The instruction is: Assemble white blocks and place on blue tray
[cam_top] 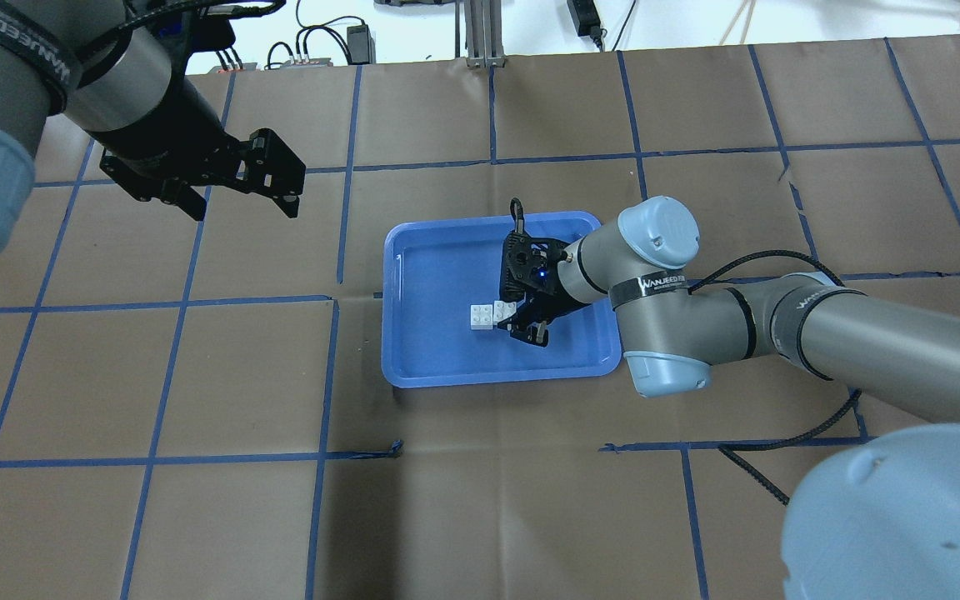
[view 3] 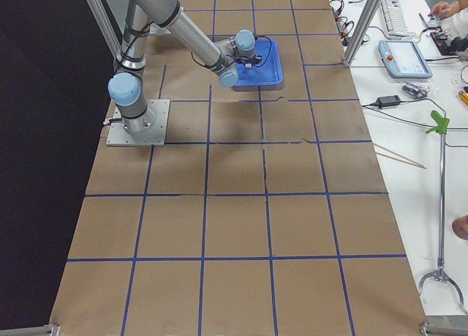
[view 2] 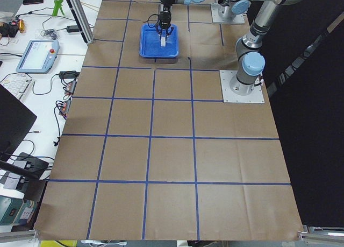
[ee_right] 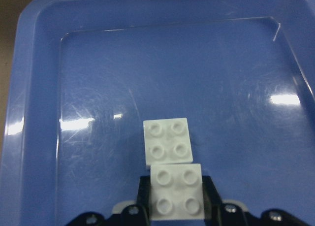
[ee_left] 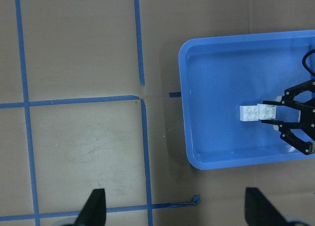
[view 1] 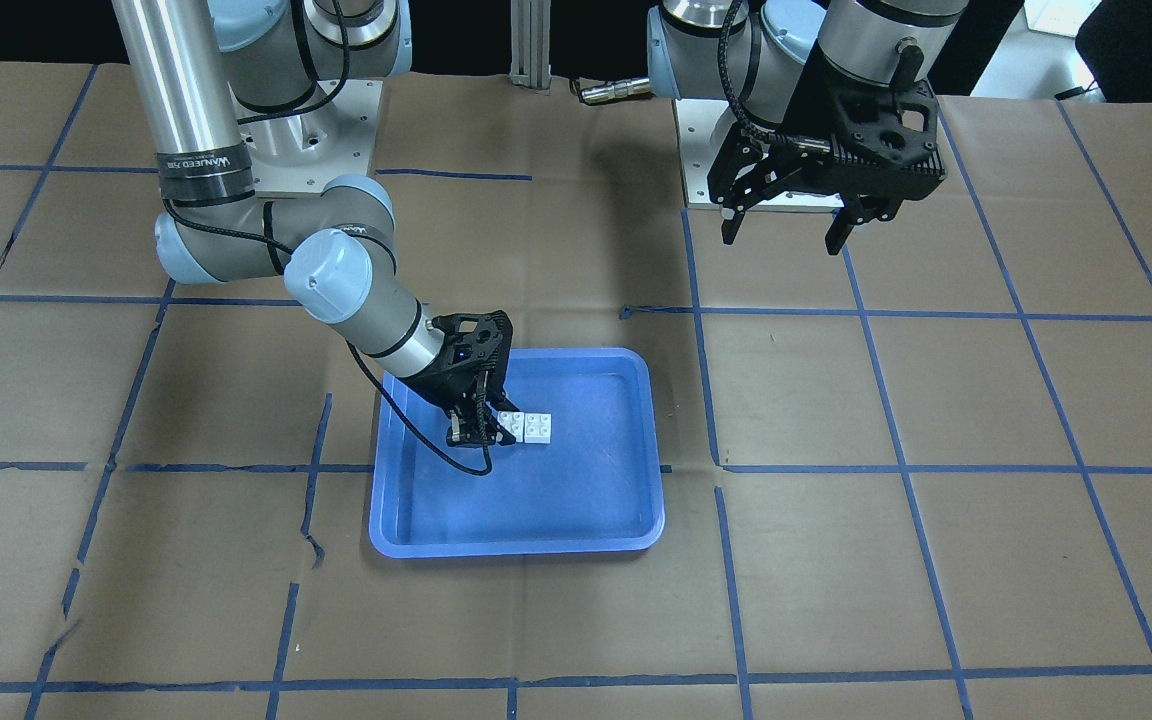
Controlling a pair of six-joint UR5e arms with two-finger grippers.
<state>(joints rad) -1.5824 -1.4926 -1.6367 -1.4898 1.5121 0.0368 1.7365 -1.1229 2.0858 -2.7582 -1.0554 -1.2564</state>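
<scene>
Right wrist cam gives the only close look. The white blocks (ee_right: 168, 142) are two square four-stud bricks on the floor of the blue tray (ee_right: 39, 137). The near one sits a little higher and overlaps the far one's edge. Can't tell if the studs are actually engaged.

The right end effector (view 1: 481, 430) is closed on the near brick, with a black finger against each side of it. The far brick sticks out past the fingertips.

Front view and overhead show what the wrist cam can't. The pair is roughly mid-tray, towards the robot's side, and the tray sits mid-desk (view 1: 936, 550) on brown paper with a blue tape grid. The right arm is bent low over the tray.

The left end effector (cam_top: 242, 210) hangs above the desk, fingers spread wide and holding nothing, well apart from the tray. Left wrist cam looks straight down. It shows the tray cut off at its right edge, the two bricks side by side, and only the tips of its own fingers at the bottom.

The tray is glossy with glare streaks and scratches, a raised rim and rounded corners. The blocks are plain matte white.

In exterior left the tray is small and far off, and the blocks are just a white speck. In exterior right the right arm's wrist covers part of the tray, and the blocks are hidden.
</scene>
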